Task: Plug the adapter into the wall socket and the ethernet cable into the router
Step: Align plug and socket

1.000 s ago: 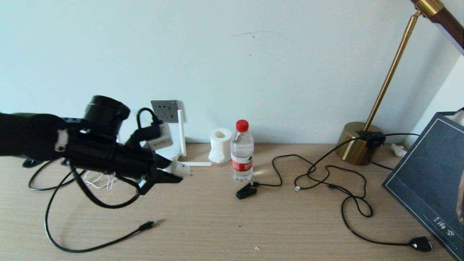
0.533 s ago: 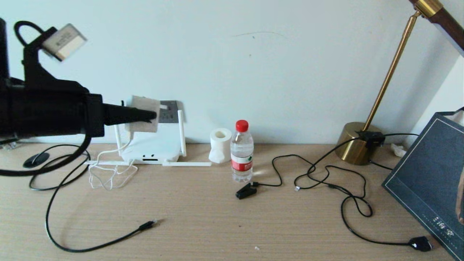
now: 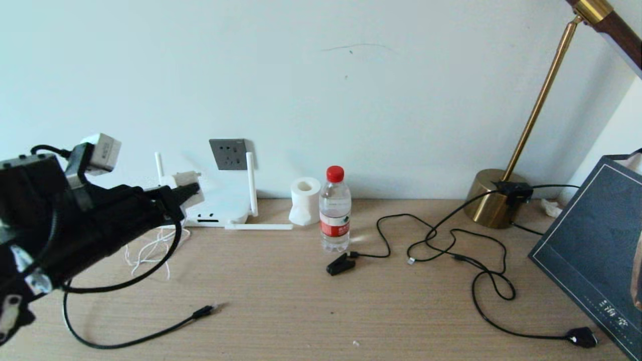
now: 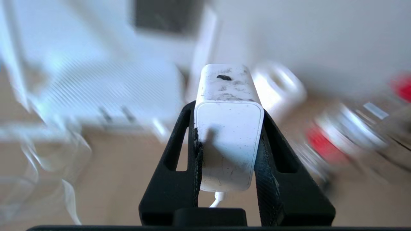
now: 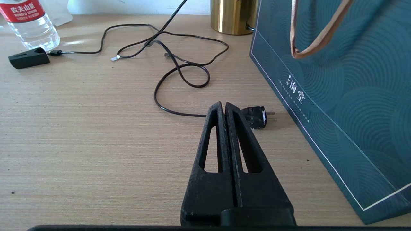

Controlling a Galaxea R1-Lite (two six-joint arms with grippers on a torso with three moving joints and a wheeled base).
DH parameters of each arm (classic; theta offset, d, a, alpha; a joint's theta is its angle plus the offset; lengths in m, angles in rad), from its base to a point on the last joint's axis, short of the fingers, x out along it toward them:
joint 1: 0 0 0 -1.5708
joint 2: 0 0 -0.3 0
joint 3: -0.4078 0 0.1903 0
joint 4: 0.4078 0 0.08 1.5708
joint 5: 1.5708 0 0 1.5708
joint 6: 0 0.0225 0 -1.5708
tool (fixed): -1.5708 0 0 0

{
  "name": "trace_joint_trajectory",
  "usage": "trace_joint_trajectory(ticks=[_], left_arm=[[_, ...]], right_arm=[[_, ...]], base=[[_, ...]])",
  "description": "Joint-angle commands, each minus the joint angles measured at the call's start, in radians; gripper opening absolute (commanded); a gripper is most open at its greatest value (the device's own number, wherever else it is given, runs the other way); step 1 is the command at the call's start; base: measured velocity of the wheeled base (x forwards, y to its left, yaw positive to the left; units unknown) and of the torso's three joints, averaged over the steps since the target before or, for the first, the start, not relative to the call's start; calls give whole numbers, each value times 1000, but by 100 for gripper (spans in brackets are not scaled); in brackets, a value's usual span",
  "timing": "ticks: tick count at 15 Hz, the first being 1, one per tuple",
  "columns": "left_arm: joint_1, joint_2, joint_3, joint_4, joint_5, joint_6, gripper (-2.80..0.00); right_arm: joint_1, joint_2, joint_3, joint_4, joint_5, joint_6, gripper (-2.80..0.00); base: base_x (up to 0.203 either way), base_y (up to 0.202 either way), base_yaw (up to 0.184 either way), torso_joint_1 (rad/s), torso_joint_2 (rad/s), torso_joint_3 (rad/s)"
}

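Adapter (image 4: 227, 138) sits clamped between the two black fingers of the left hand (image 4: 228, 128), its thin white cord (image 3: 150, 248) leaving from the end nearest the wrist and trailing down to a loose heap on the desk (image 3: 321, 311). In the head view the left hand (image 3: 186, 192) is raised above the desk, its tips pointing toward the wall with the adapter (image 3: 185, 181) at them. The wall socket (image 3: 228, 153) lies beyond the left hand's tips and a little higher, apart from the adapter. The router (image 3: 218, 208) rests on the desk just beyond and below the tips, against the wall under the socket, with two antennas upright and one lying flat toward the paper roll (image 3: 304, 200). The ethernet cable (image 3: 150, 333) lies on the desk below the left hand, curving from under the arm to its plug end, which lies free on the wood.

The right hand (image 5: 224, 110) hangs low over the desk well away from the left one, fingers pressed together on nothing. Just past its tips lies a black two-pin plug (image 5: 257, 117) on a black cord, beside a dark teal paper bag (image 5: 337, 96). Farther off from the right hand stand a water bottle (image 3: 335, 210), a black clip-like plug (image 3: 340, 264) and a brass lamp base (image 3: 494, 198).
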Motion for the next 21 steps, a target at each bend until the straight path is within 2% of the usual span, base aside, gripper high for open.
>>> trace_joint_trajectory(ticks=[1, 4, 7, 11, 21], left_arm=[[19, 242, 32, -380, 29, 53, -280], [37, 423, -38, -559, 47, 136, -280], [46, 545, -166, -628, 51, 184, -280], [47, 637, -276, -648, 50, 222, -280], [47, 750, -459, -648, 44, 219, -280]], right_arm=[[0, 0, 0, -1, -1, 0, -280], [0, 0, 0, -1, -1, 0, -280], [0, 0, 0, -1, -1, 0, -280], [0, 0, 0, -1, -1, 0, -280], [0, 0, 0, -1, -1, 0, -280]], base=[[0, 0, 0, 0, 0, 0], [0, 0, 0, 0, 0, 0], [0, 0, 0, 0, 0, 0], [0, 0, 0, 0, 0, 0], [0, 0, 0, 0, 0, 0]])
